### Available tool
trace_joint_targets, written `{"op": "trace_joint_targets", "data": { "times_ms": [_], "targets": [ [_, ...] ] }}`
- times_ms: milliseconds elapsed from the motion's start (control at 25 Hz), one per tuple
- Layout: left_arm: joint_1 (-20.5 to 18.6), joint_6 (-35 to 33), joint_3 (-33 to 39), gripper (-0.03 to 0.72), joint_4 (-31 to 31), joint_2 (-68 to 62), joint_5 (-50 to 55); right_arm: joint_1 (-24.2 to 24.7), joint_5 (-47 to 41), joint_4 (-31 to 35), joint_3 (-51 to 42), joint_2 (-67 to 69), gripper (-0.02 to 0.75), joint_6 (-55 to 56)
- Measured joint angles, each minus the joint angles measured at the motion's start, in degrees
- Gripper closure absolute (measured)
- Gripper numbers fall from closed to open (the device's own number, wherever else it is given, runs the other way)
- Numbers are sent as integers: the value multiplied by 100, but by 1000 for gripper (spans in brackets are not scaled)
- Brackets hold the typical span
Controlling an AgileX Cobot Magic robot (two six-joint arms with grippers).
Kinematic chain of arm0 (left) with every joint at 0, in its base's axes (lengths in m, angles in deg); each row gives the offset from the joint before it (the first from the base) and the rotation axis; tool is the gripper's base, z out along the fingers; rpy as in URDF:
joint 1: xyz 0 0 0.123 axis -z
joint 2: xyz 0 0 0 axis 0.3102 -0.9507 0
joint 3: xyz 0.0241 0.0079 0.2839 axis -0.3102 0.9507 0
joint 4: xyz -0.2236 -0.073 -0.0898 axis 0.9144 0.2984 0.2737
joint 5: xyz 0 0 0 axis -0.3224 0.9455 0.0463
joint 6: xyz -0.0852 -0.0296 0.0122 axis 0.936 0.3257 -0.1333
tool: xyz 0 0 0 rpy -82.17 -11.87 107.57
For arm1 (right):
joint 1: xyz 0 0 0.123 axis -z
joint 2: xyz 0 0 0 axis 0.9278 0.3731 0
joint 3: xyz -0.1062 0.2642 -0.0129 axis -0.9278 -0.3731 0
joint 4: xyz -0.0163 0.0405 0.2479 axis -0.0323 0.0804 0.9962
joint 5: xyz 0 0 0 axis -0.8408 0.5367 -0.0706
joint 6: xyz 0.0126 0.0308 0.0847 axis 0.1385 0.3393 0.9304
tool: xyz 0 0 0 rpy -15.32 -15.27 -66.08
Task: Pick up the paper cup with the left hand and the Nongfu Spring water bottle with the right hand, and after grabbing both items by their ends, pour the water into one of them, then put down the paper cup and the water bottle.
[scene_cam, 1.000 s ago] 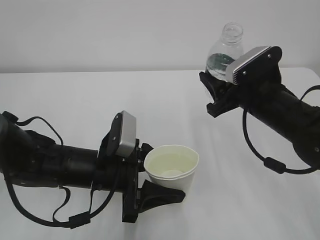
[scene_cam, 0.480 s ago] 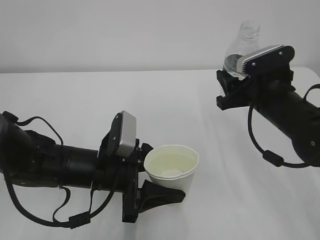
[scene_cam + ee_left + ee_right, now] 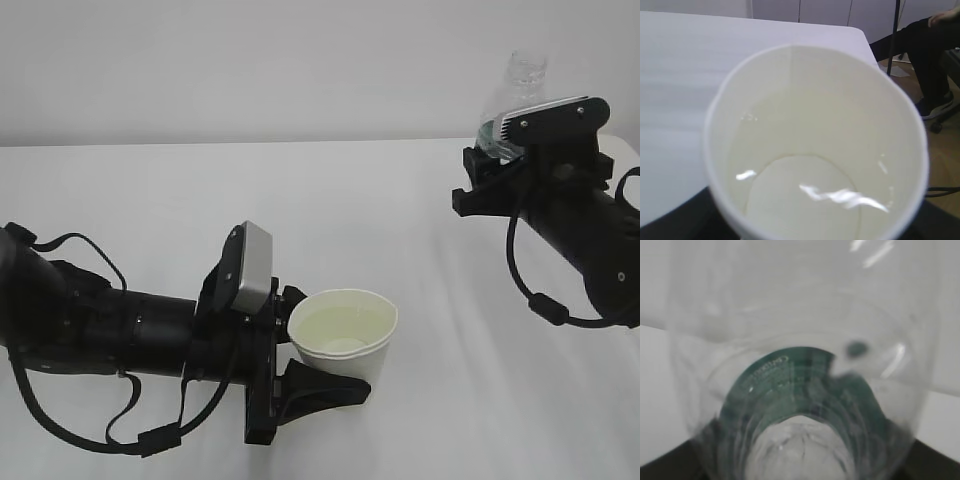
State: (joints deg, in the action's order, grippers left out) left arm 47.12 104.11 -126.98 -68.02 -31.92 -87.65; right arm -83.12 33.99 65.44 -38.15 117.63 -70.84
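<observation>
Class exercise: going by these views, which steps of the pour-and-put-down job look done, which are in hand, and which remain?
Done: the paper cup holds water, so pouring looks finished. In hand: the left end effector grips the cup; the right end effector holds the bottle near upright. Left: release both.

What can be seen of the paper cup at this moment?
The paper cup is small, white and tapered, with a rolled rim and a pale cream inside. It stands upright, mouth open, held at its lower part by the left gripper. The left wrist view shows clear water glinting over its bottom.
</observation>
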Motion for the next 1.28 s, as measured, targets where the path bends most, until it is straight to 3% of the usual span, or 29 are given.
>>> {"op": "trace_joint_targets", "data": {
  "times_ms": [360,840,1280],
  "targets": [
    [0,0,0,211,88,0,0,0,-419,428,0,0,293,-106],
    [0,0,0,211,447,0,0,0,-594,473,0,0,293,-124],
    [0,0,0,211,1284,0,57,0,-615,473,0,0,293,-133]
  ]
}}
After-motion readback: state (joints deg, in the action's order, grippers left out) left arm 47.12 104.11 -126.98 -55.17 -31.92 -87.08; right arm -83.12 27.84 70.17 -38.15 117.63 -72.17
